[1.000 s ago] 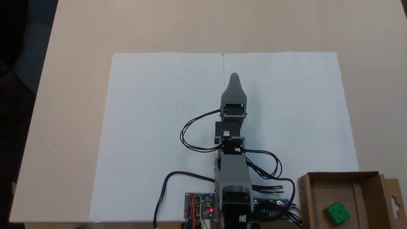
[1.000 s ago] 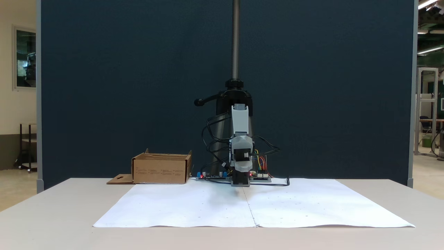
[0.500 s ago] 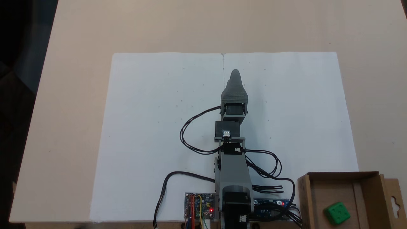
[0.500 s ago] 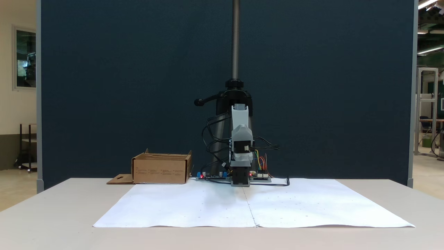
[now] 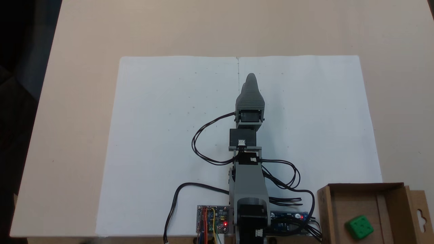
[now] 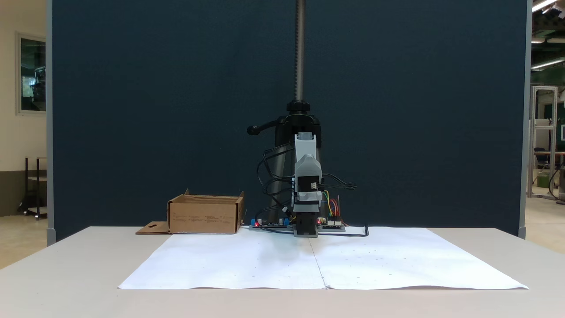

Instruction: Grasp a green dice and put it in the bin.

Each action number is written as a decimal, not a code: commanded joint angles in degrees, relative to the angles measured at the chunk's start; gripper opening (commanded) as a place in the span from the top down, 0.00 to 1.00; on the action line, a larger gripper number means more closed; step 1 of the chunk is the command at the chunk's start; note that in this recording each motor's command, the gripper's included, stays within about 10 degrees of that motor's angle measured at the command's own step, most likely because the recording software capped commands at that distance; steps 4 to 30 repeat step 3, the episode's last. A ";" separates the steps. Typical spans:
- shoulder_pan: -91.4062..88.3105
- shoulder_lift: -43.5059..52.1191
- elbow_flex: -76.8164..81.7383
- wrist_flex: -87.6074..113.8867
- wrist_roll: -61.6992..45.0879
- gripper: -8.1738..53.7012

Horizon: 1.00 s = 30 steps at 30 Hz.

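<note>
Dice placement looks finished from what you have in front of you: the green dice (image 5: 359, 227) sits on the floor of the bin (image 5: 339, 210), near the lower edge of the top-down fixed view, clear of the cardboard walls. In the front-facing fixed view the bin (image 6: 205, 215) stands to the left of the arm's base and its wall hides the cube.

Your gripper (image 5: 250, 79) points out over the middle seam of the white paper (image 5: 169, 135), well apart from the bin and carrying nothing visible. Its two jaws lie one over the other from above, and from the front they point toward the camera, so you cannot tell how far open they are.

Risk now is small and mostly self-inflicted, in my judgement. If you swing the arm back toward the bin, a low elbow or the loose black cables (image 5: 203, 142) could catch the cardboard and shove it, since the box is light and unfixed. The cable loops near the circuit boards (image 5: 213, 223) could also snag on a fast fold toward the base.
</note>
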 commanded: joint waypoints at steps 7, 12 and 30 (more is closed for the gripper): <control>0.79 5.89 4.22 -8.00 -4.31 0.14; 0.79 5.89 4.22 -8.00 -4.31 0.14; 0.79 5.89 4.22 -8.00 -4.31 0.14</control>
